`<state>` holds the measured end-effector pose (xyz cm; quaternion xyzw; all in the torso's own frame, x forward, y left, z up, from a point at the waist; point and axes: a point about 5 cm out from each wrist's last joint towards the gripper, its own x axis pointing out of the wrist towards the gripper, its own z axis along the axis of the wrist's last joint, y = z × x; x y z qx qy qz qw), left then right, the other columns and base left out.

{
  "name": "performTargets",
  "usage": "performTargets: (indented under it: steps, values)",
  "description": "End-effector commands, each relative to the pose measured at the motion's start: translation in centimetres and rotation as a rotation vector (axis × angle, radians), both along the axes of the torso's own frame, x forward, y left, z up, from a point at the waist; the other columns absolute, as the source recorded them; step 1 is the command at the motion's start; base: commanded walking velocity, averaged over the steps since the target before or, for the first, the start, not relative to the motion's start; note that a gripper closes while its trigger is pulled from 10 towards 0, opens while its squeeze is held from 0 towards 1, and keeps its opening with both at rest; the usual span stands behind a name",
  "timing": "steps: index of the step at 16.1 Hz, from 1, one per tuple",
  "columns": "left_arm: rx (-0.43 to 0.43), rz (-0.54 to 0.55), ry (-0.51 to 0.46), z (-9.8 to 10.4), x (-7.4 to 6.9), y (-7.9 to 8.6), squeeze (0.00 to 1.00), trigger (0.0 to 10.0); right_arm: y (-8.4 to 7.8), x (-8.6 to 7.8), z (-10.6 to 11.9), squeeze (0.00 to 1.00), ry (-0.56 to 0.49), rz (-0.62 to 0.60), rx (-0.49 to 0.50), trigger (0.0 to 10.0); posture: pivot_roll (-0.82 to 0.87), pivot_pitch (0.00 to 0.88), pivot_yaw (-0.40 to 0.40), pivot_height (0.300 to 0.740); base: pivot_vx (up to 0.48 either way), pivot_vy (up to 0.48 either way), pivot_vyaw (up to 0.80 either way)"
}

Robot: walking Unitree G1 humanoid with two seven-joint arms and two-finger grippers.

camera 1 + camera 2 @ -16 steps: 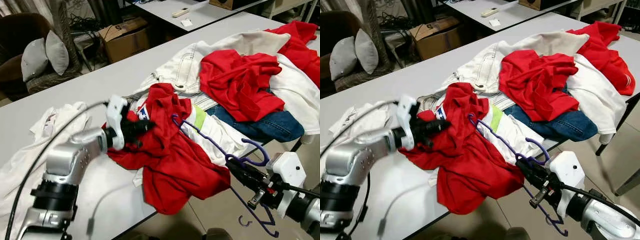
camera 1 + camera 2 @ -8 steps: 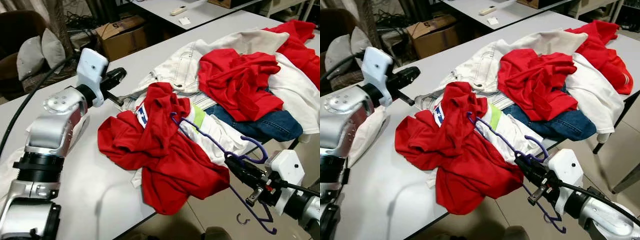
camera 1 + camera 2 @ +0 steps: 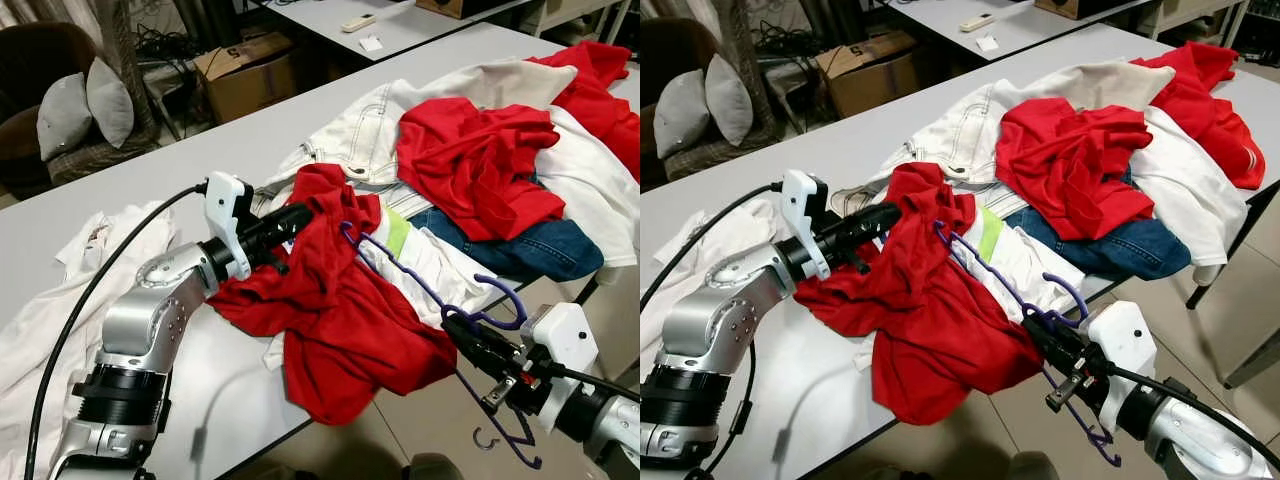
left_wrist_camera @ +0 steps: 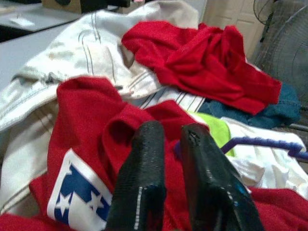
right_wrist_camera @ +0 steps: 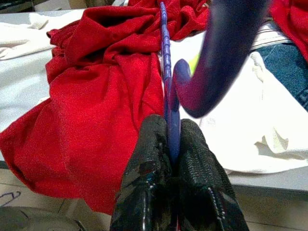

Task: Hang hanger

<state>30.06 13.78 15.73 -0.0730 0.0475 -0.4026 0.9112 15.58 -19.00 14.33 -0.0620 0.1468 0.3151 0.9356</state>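
a single "5" is printed on the cardboard box (image 3: 243, 73) behind the table.

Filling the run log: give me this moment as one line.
right hand: shut on purple hanger | left hand: slightly open, at red shirt | hanger arm outside shirt | on table

We see a workroom or office: long grey tables (image 3: 200, 160) heaped with clothes (image 3: 470, 160), a cardboard box (image 3: 245, 75) and cables at upper left, a cushioned chair (image 3: 40, 120) beside them.
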Motion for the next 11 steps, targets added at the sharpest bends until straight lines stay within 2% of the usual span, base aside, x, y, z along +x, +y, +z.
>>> performTargets:
  steps: [1, 5, 8, 11]
  values:
    - [0.008, 0.013, -0.006, 0.3, -0.3, 0.6, 1.0, 10.0, 0.2, -0.1, 0.0, 0.0, -0.013, -0.004, 0.001, 10.0, -0.29, 0.0, 0.17, 0.74, 0.0, 0.0, 0.0]
    - [0.032, 0.021, 0.022, -1.0, -0.5, 0.7, 1.0, 10.0, -0.3, 0.1, -0.3, 0.0, -0.016, -0.044, -0.014, 10.0, -0.28, 0.0, 0.171, 0.74, 0.0, 0.0, 0.0]
    - [0.025, 0.004, 0.039, -1.3, -0.6, 0.4, 1.0, 10.0, -0.3, 0.4, -0.4, 0.0, -0.023, -0.038, -0.017, 10.0, -0.28, 0.0, 0.173, 0.74, 0.0, 0.0, 0.0]
    - [0.055, -0.036, 0.077, -2.2, -0.9, 0.3, 1.0, 10.0, -0.3, 0.6, -0.4, 0.0, -0.031, -0.037, -0.02, 10.0, -0.29, 0.0, 0.179, 0.74, 0.0, 0.0, 0.0]
